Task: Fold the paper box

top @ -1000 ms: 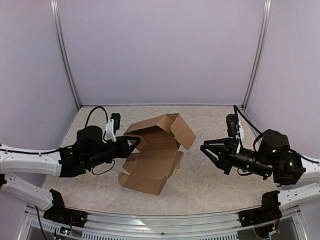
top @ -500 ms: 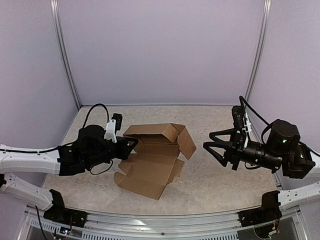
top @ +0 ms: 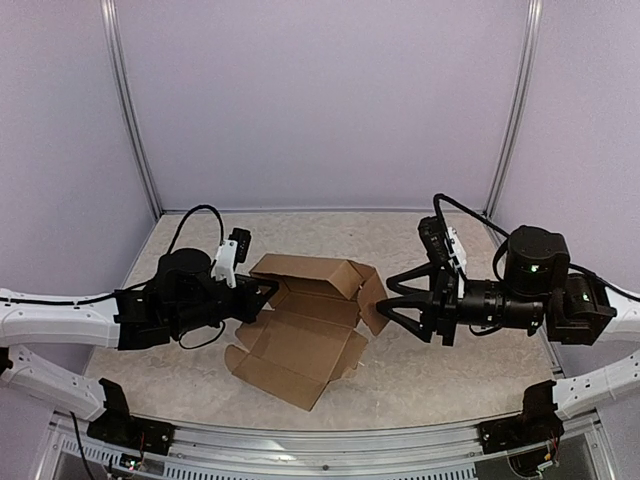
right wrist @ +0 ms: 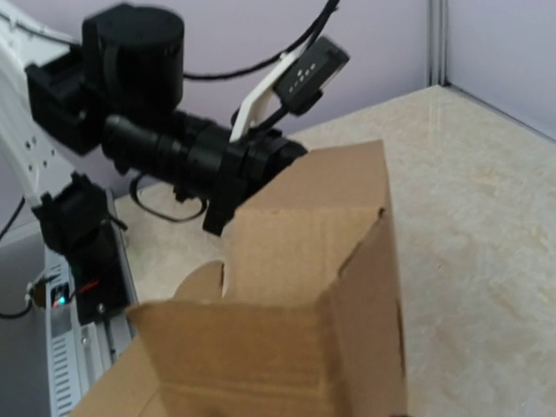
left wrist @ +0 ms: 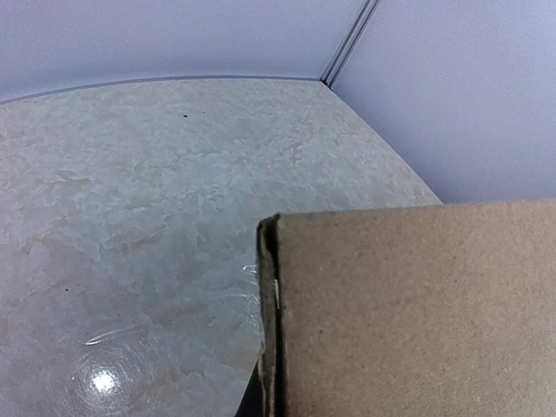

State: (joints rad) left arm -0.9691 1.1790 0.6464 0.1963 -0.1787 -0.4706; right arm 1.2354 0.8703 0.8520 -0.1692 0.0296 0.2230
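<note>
The paper box (top: 300, 335) is a brown cardboard piece, partly folded, with its walls and flaps standing up at the far end. My left gripper (top: 266, 291) is shut on the box's left wall. In the left wrist view the cardboard (left wrist: 417, 313) fills the lower right, and only a dark sliver of one of the fingers (left wrist: 250, 401) shows beside its edge. My right gripper (top: 388, 297) is open wide, just right of the box's right flap. The right wrist view looks into the box (right wrist: 304, 261) from close up, and its own fingers are hidden.
The box lies on a pale marbled tabletop (top: 430, 370) enclosed by lilac walls. A metal rail (top: 320, 440) runs along the near edge. My left arm (right wrist: 200, 148) shows behind the box in the right wrist view.
My right gripper has swung left, from well clear of the box to right beside its right flap. The box has shifted slightly left and nearer. The left gripper has barely moved.
</note>
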